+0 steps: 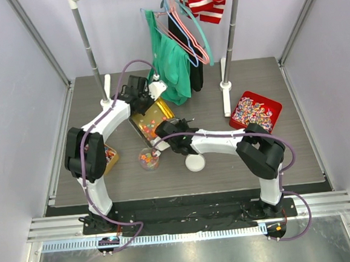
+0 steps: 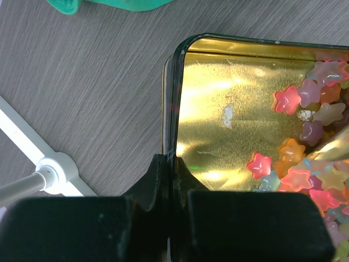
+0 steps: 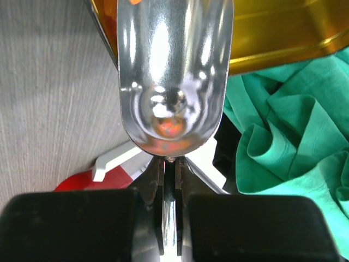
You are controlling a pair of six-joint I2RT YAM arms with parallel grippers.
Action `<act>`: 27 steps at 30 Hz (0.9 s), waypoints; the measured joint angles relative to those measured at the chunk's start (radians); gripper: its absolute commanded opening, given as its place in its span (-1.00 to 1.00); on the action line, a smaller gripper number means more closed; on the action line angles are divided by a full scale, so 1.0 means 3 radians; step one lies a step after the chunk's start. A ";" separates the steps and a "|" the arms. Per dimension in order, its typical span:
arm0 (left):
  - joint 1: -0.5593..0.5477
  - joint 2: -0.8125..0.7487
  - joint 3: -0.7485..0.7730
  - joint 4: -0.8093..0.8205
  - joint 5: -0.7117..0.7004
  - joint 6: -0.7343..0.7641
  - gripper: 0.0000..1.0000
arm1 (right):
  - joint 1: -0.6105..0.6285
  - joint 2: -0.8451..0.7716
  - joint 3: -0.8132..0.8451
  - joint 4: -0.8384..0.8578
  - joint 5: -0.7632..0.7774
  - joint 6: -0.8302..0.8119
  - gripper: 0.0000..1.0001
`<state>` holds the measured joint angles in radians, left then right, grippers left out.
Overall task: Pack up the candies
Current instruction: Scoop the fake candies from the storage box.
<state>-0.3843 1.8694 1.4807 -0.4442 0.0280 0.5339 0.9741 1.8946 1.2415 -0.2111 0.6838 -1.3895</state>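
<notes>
The candies (image 2: 305, 136) are tiny star-shaped pieces in red, pink, orange and yellow, lying in a large gold tin (image 2: 218, 125). In the top view the tin (image 1: 143, 122) sits at table centre-left. My left gripper (image 2: 173, 161) is shut on the tin's wall, one finger inside and one outside; it also shows in the top view (image 1: 143, 97). My right gripper (image 3: 170, 169) is shut on the handle of a shiny metal scoop (image 3: 174, 71), whose tip reaches over the tin (image 3: 283, 33). The scoop bowl looks empty apart from an orange candy near the tip and orange reflections. A small clear cup (image 1: 148, 159) holds several candies.
A white lid (image 1: 195, 162) lies right of the cup. A red tray (image 1: 269, 105) of wrapped candies sits at the right. A smaller gold tin (image 1: 110, 158) is half hidden behind the left arm. A clothes rack (image 1: 225, 84) with green cloth (image 1: 173, 64) stands behind.
</notes>
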 measured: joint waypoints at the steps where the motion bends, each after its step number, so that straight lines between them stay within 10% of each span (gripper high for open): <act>1: -0.0010 0.0003 0.0006 0.0000 -0.0010 0.0001 -1.00 | 0.0000 0.0000 0.0015 -0.0025 -0.0032 0.0023 -0.98; 27: -0.0093 0.0156 0.0142 -0.0066 -0.0003 -0.0033 -1.00 | 0.0046 0.0102 0.0252 -0.0378 -0.0432 0.0617 -0.98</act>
<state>-0.4122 1.9163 1.5234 -0.4641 0.0273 0.5240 0.9878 1.9251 1.3170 -0.3244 0.5541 -1.2045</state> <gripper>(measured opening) 0.036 0.083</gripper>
